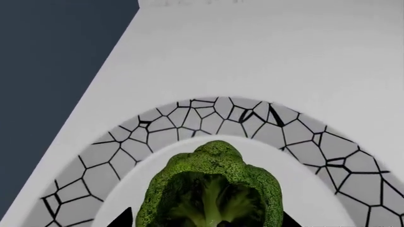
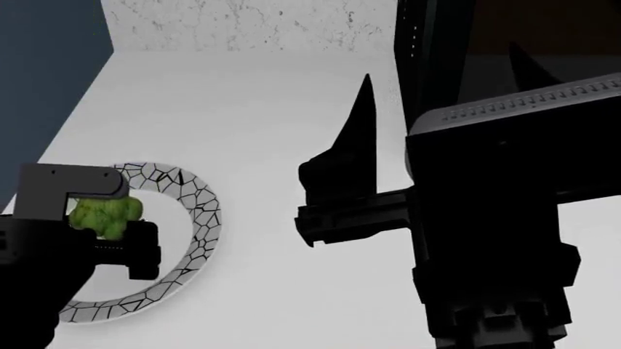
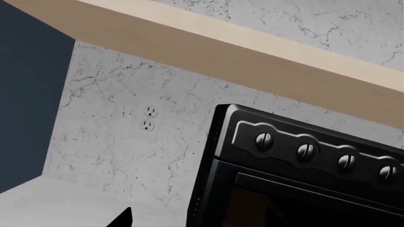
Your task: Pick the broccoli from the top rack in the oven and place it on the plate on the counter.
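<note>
The left tool [image 2: 107, 225] pinches the broccoli [image 2: 105, 213], its jaws pressed against the green head on either side, and holds it over the plain white centre of the plate [image 2: 199, 218]. In the left wrist view the florets [image 1: 211, 189] sit just inside the mosaic rim [image 1: 215, 116]; I cannot tell whether the stem touches the plate yet. The plate lies near the left edge of the white bench [image 2: 291, 116].

The right tool [image 2: 321, 211] hangs well to the right over bare bench; its black fingers merge, so I cannot tell if it is spread. Behind it stands a black appliance with knobs [image 3: 303, 151].

The risk, as I judge it: letting go from any height could send the round head rolling toward the rim and off the bench's near-left edge. A jaw dragging on withdrawal could also tip it or nudge the plate.
</note>
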